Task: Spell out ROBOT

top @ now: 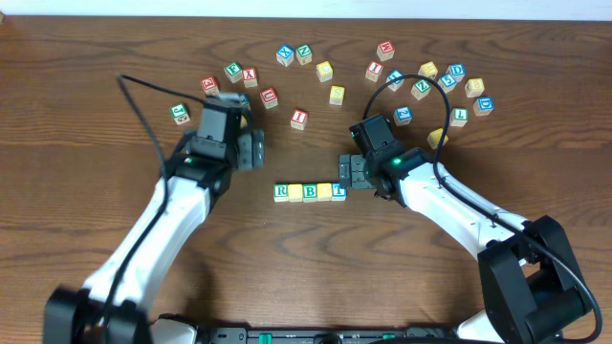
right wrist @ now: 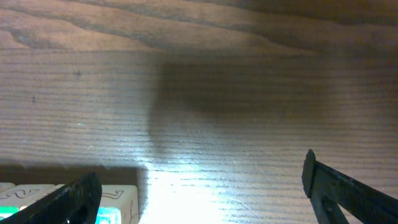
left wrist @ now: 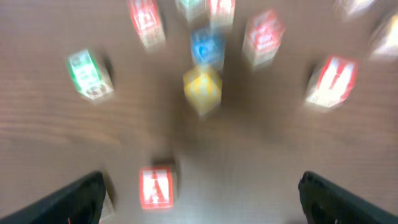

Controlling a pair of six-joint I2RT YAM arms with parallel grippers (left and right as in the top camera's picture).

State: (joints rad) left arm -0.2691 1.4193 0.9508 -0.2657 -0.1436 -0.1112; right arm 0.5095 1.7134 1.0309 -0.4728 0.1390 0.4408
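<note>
Five wooden cubes stand in a row at the table's middle: green R, a yellow-faced cube, green B, a second yellow-faced cube and blue T. My right gripper hovers open just beyond the T end, touching nothing. In the right wrist view the right gripper spans bare wood, with the end cube by its left finger. My left gripper is open, up and left of the row. The blurred left wrist view shows the left gripper empty, a red A cube near its left finger.
Loose letter cubes lie scattered along the back: a left group, a middle group and a right group. A yellow cube sits beside the right arm. In the left wrist view a yellow cube and a blue cube lie ahead.
</note>
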